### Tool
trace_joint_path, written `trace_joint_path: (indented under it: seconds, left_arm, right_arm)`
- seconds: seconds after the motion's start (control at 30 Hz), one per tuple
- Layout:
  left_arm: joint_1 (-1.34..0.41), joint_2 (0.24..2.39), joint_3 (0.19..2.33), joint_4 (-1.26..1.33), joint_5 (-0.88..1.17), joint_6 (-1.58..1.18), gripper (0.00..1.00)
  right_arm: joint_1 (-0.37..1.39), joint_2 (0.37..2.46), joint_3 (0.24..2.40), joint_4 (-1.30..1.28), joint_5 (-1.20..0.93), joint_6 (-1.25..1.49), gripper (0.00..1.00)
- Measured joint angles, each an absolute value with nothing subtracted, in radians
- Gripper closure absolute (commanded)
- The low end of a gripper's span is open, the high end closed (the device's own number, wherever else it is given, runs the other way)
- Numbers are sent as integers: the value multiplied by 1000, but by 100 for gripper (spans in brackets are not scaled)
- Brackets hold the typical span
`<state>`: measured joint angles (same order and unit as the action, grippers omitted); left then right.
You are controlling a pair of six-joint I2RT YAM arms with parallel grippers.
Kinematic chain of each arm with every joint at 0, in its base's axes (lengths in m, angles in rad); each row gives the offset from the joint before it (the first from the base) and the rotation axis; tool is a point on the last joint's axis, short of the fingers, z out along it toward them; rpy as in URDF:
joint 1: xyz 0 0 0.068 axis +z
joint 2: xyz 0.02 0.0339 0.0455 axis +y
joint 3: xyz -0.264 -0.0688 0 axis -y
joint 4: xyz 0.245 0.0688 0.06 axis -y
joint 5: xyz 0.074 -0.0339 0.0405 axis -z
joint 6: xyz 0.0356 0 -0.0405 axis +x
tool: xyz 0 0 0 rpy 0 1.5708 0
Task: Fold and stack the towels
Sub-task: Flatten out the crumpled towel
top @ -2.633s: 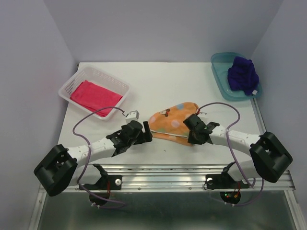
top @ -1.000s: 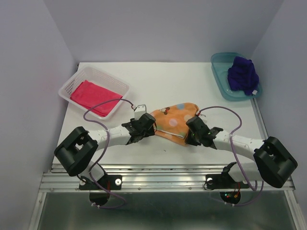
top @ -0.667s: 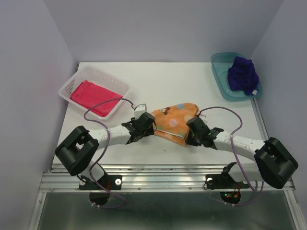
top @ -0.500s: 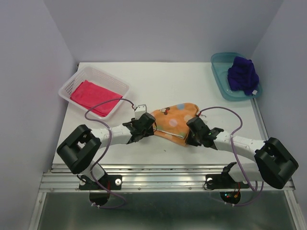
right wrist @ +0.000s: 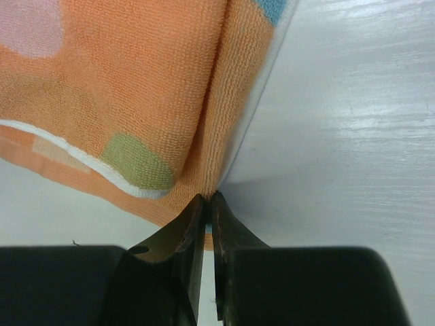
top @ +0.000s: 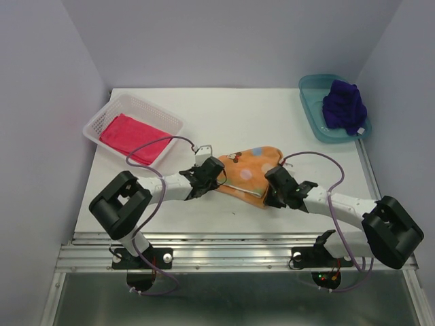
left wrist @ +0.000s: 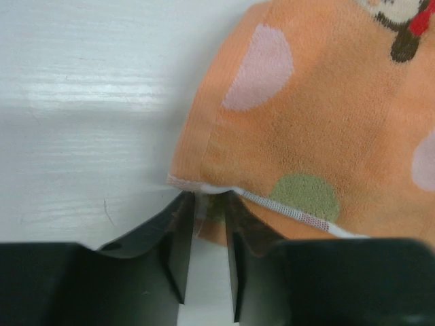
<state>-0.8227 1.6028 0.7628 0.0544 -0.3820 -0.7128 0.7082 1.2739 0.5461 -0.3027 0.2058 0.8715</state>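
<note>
Orange towel [top: 246, 173]: polka-dotted, lying folded over itself near the middle of the surface [top: 238, 115], between the two grippers, towards the near edge.
Left gripper [left wrist: 206, 207]: jaws narrow, with the towel's white-hemmed left corner caught between the tips (a thin slit of surface shows lower down between the fingers).
Right gripper [right wrist: 208, 202]: jaws pressed almost together, pinching the near right fold of the same towel.
Pink-red towel [top: 134, 136]: folded flat inside the white perforated basket [top: 171, 121], at the far left, well apart from the orange one.
Purple towel [top: 344, 105]: bunched in a heap in the teal tray [top: 311, 102], at the far right corner.
In the way: the left arm [top: 166, 187] lies across the surface between basket and orange towel; purple cables [top: 309, 153] loop above the surface on both sides.
Surface and room: white painted boards, a metal rail [top: 231, 248] along the near edge, pale lilac walls [top: 231, 41] on three sides.
Orientation: the orange towel's long axis runs left to right, its right end lying farther back; one corner points towards the near edge. The pink-red towel lies diagonally, far left to near right.
</note>
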Motion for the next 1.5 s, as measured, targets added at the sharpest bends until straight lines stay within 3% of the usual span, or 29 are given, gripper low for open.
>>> trace_joint_path:
  seconds: [0.1,0.57,0.8,1.03,1.5]
  left_arm:
    - [-823,1612,765,53,-381,-714,100]
    - [-963,1537,737,-62,-441,-828,100]
    - [-1012,1147,652,-113,-366,-849,100]
    - [-1020,779,645,-74,-308,-830,100]
    - [-967,838,751,-86,-502,-825,100]
  right_arm:
    - [708,1268,546,-315,206,871,88]
    - [708,1169,525,-391,186,823,99]
    - [708,891,545,-492,130,761,99]
    - [708,683,712,-578,115,724,99]
    - [708,771,868,-601,259,717,99]
